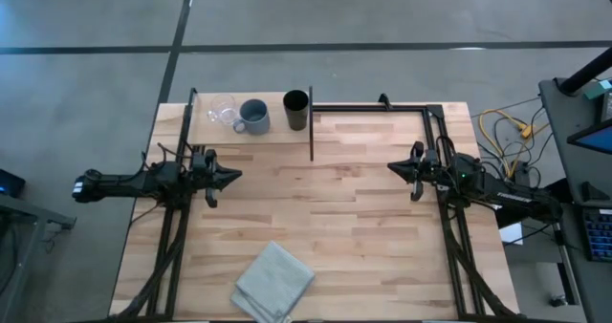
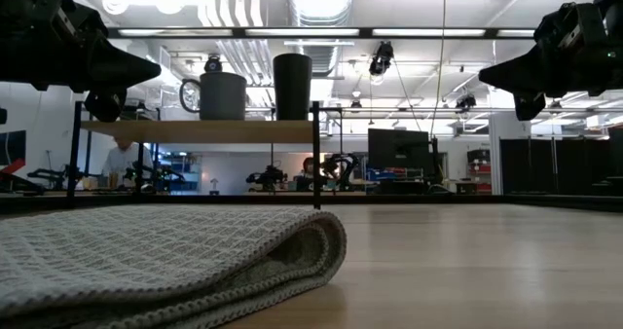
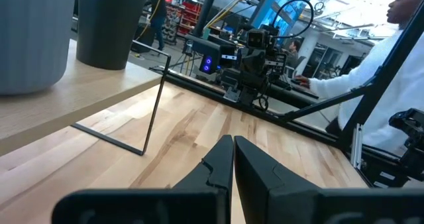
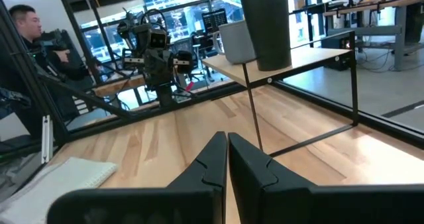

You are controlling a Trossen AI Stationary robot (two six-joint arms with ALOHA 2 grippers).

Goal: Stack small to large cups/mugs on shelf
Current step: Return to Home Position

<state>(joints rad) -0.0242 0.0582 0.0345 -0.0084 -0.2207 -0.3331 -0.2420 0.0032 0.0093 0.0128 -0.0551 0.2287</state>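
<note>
On the pale wooden shelf (image 1: pixel 277 127) at the table's far left stand a row of cups: a small clear glass cup (image 1: pixel 221 110), a blue-grey handled mug (image 1: pixel 253 117) and a taller black cup (image 1: pixel 296 110), each upright on its base. The mug (image 2: pixel 223 95) and the black cup (image 2: pixel 292 86) also show in the low view. My left gripper (image 1: pixel 235 176) hovers shut at the table's left side, pointing level toward the middle. My right gripper (image 1: pixel 392 168) hovers shut at the right side, facing it. Neither holds anything.
A folded grey cloth (image 1: pixel 274 282) lies near the table's front edge. Black metal frame rails (image 1: pixel 382 106) run along the far right of the table. People show in the room beyond the table in both wrist views.
</note>
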